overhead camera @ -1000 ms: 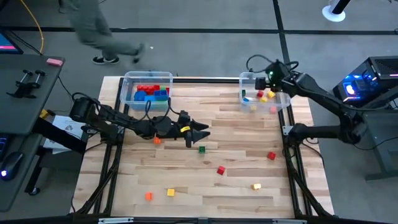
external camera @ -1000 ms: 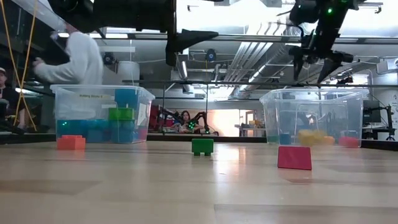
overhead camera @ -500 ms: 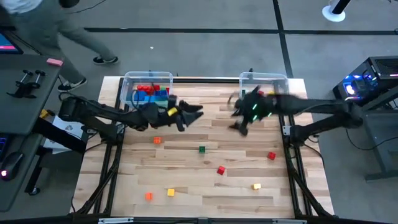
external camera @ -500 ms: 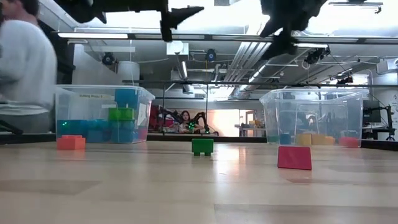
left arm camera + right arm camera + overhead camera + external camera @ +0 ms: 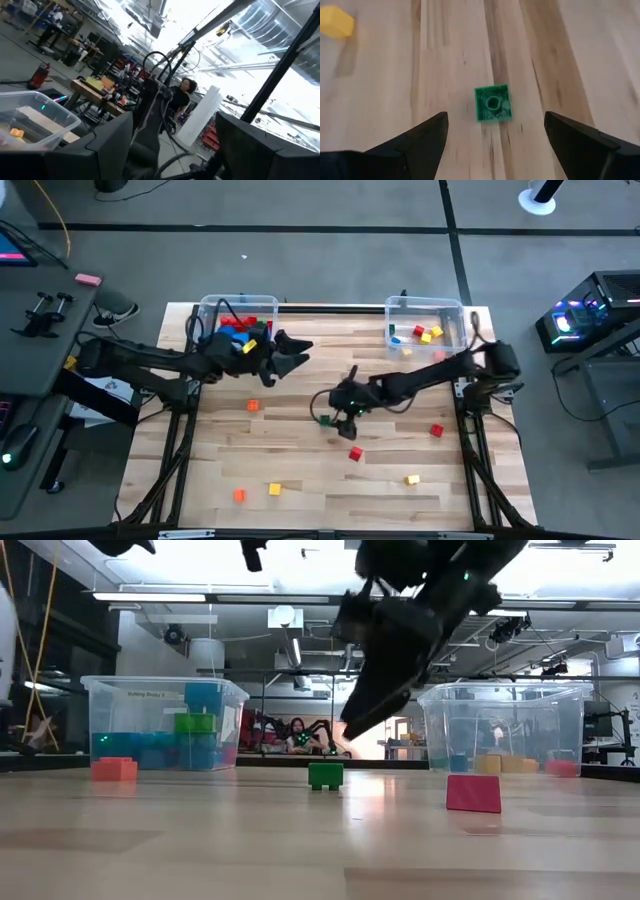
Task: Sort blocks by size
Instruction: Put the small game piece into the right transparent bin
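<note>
A small green block lies flat on the wooden table, near its middle, also seen in the high view. My right gripper hangs open just above it, tilted down, one finger on either side, touching nothing; the low view shows that gripper clear of the block. My left gripper stands open and raised beside the left bin, with nothing between its fingers. Other small blocks lie loose: orange, red, red, yellow.
Two clear bins stand at the far edge: the left one holds blue and red blocks, the right one small yellow, red and green ones. A yellow block and an orange block lie near the front edge. Metal frame rails run along the table's sides.
My right gripper has swung from above the right bin toward the table's middle and down, tipping its fingers downward, and now hangs over the green block. My left gripper has risen and drawn back toward the left bin. No block has moved.
</note>
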Robot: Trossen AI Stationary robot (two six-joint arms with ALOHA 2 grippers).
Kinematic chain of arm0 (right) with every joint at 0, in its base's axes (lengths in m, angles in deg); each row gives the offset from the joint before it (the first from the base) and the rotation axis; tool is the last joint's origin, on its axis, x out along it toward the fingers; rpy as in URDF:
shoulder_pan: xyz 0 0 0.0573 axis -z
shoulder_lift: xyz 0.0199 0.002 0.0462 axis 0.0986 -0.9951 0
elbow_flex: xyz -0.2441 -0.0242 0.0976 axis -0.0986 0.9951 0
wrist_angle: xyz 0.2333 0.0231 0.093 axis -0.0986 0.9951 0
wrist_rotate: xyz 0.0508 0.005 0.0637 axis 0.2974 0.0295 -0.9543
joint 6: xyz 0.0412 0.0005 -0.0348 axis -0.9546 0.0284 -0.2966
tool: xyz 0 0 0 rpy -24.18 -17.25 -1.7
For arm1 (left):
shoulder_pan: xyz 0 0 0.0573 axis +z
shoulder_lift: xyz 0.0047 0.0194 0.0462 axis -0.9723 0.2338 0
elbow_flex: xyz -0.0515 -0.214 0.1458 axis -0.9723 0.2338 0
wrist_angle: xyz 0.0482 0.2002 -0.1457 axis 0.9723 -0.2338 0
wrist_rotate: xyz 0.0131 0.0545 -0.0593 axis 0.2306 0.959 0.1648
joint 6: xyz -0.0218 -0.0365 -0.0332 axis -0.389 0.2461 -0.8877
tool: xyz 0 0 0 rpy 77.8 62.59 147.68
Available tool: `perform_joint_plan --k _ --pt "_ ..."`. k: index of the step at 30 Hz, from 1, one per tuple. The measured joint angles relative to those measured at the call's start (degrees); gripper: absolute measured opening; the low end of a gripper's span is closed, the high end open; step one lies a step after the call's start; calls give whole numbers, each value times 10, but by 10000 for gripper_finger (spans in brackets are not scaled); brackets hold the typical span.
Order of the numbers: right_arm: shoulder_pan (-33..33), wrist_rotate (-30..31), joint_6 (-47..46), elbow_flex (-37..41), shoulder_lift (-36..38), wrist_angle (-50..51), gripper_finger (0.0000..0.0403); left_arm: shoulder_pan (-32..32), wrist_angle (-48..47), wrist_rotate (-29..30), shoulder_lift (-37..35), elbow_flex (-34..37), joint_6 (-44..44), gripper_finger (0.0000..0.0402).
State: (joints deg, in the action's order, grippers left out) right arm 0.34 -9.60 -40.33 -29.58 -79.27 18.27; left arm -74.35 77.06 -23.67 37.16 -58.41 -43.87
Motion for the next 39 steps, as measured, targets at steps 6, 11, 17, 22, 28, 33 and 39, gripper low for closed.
perform_joint_plan --k 6,11,17,22,28,33,39 --pt "-25 35 49 0 -54 -37 326 -1 -25 -5 -6 0 -2 268" --pt "-38 83 75 0 -76 -88 326 -1 -36 -5 -6 0 -2 268" --pt "-33 86 65 0 -101 -102 323 -3 -41 -5 -6 0 -2 268" --pt "-35 89 65 0 -104 -109 291 -3 -44 -5 -6 0 -2 268" --pt "-34 97 69 0 -104 -110 195 -3 -44 -5 -6 0 -2 268" --pt "-33 98 49 0 -103 -128 135 -3 -44 -5 -6 0 -2 268" --pt "-18 105 9 0 -20 -14 135 -3 -44 -5 -6 0 -2 268"
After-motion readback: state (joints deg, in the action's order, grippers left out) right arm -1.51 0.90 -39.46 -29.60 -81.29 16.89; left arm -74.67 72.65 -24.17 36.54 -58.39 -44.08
